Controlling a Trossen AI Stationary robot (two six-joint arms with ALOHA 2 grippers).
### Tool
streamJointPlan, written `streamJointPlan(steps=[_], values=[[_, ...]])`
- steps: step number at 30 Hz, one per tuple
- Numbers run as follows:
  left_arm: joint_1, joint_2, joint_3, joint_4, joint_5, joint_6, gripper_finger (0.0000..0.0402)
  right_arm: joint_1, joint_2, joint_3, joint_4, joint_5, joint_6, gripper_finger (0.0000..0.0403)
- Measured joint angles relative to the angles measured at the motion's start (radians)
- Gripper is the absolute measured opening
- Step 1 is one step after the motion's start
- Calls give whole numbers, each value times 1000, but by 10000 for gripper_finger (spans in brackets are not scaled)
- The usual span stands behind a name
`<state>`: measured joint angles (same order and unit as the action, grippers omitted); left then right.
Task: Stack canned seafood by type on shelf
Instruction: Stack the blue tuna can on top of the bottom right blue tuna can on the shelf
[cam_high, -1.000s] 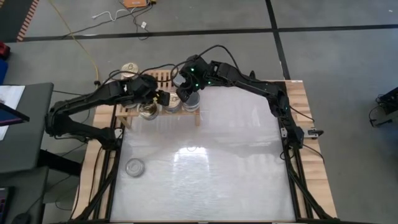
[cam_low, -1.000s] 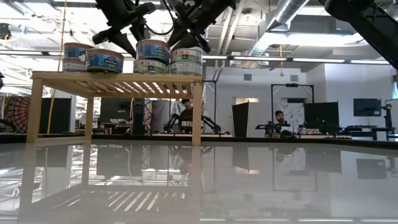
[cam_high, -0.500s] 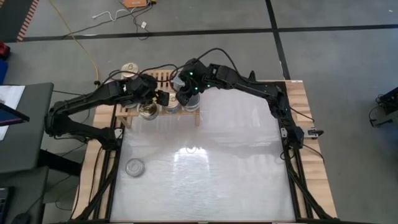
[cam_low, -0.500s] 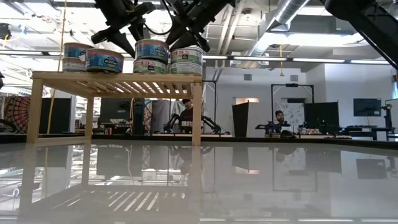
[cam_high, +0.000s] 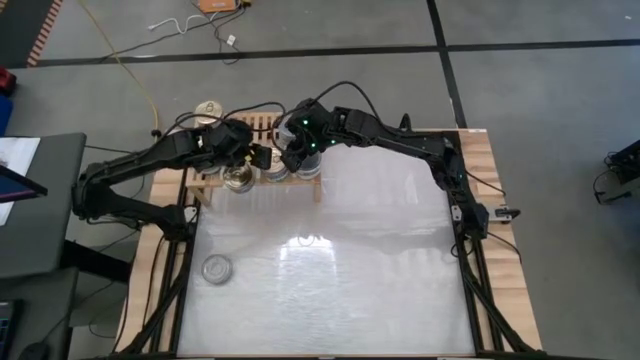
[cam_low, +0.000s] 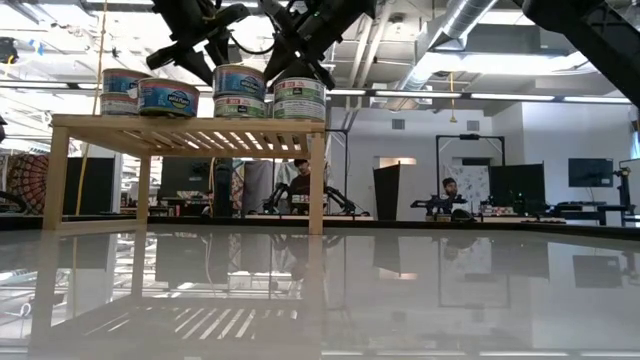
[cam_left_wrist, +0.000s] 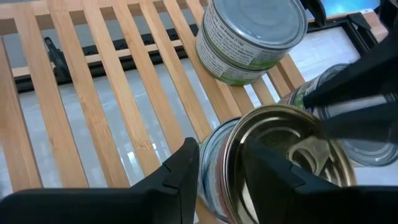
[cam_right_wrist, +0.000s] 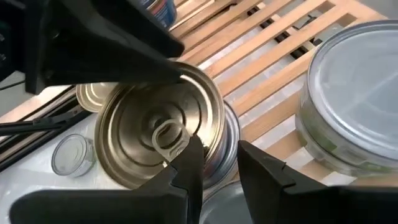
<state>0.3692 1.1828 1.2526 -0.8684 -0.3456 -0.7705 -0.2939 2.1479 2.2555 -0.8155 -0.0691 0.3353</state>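
- While both arms reach over the shelf, which stands by the far edge of the table toward its far-left corner, they meet at one gold-topped tin;
- that tin lies on top of another tin near the shelf's right end, and it appears slightly tilted in the low view;
- left gripper: one finger against the tin's labelled side, the other on its lid, pinching the rim between them;
- right gripper: one finger lies over the lid beside the pull tab and the other is outside the wall, so it too pinches the rim, from the opposite side;
- just beside this pair, at the shelf's right end, stands a stack of green-labelled tins with a plain silver top;
- two blue-labelled tins sit at the shelf's left end, well apart from the grippers;
- one lone tin lies on the table near its near-left corner.
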Motion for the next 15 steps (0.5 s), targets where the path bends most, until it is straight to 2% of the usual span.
streamJointPlan(steps=[7,15], values=[[0,1,0,0,3,3,112,2,1,-3,41,1,-4,115],[0,1,0,1,5,8,112,7,1,-3,37,2,-12,62]])
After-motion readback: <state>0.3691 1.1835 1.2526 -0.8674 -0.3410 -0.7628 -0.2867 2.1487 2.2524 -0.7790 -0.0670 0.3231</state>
